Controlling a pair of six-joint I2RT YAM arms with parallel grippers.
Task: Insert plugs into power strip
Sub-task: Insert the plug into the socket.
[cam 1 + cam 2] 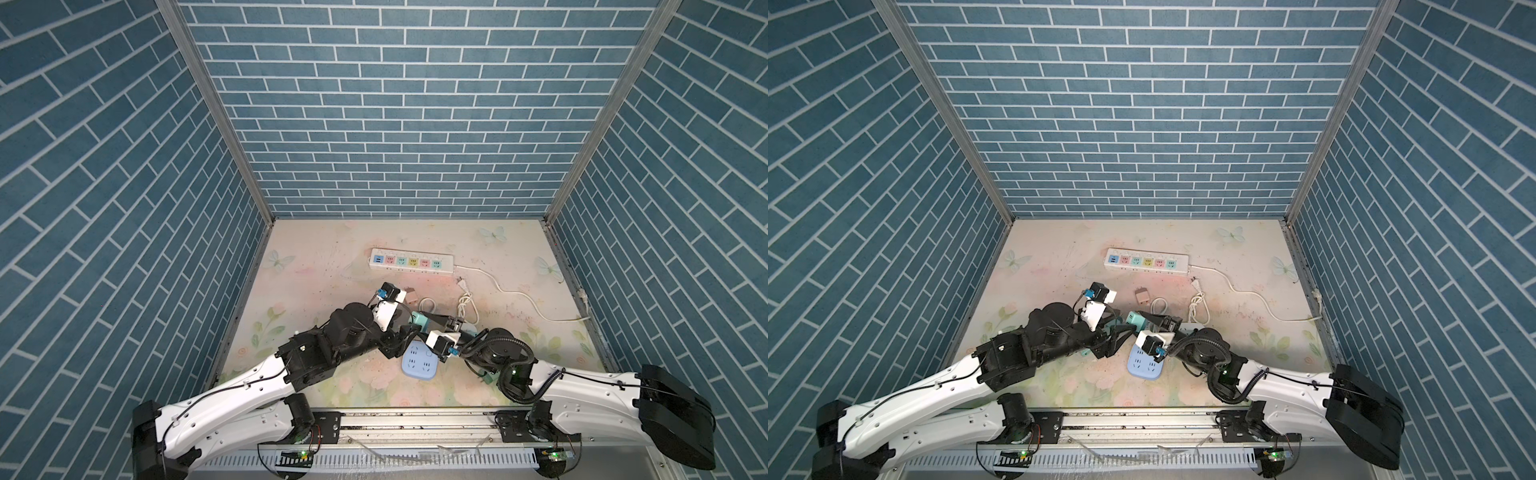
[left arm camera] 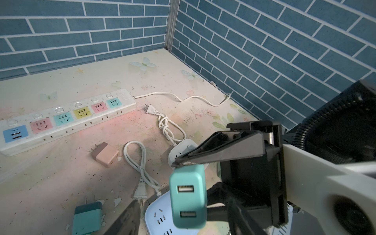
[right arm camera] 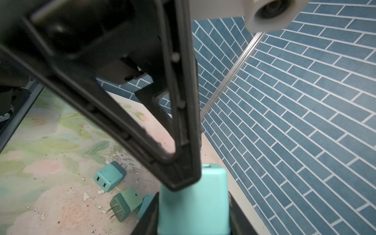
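My right gripper (image 3: 193, 209) is shut on a teal plug (image 3: 205, 195), held in the air at mid-table in both top views (image 1: 419, 320) (image 1: 1134, 321). In the left wrist view the plug (image 2: 188, 195) shows its two USB ports. My left gripper (image 2: 183, 223) is open around this plug, with a gap on one side; one of its fingers (image 3: 179, 181) lies over the plug. The long white power strip (image 1: 411, 262) (image 2: 67, 120) lies at the back with coloured sockets, all empty. A pinkish-tan plug (image 2: 105, 154) lies in front of it.
A lavender socket block (image 1: 417, 359) (image 2: 158, 215) lies under the grippers. A white socket cube (image 2: 183, 151) with knotted cord and a loose white cable (image 2: 138, 160) lie close by. Teal plugs (image 3: 109, 179) (image 2: 87, 217) and a green plug (image 3: 124, 205) lie on the table.
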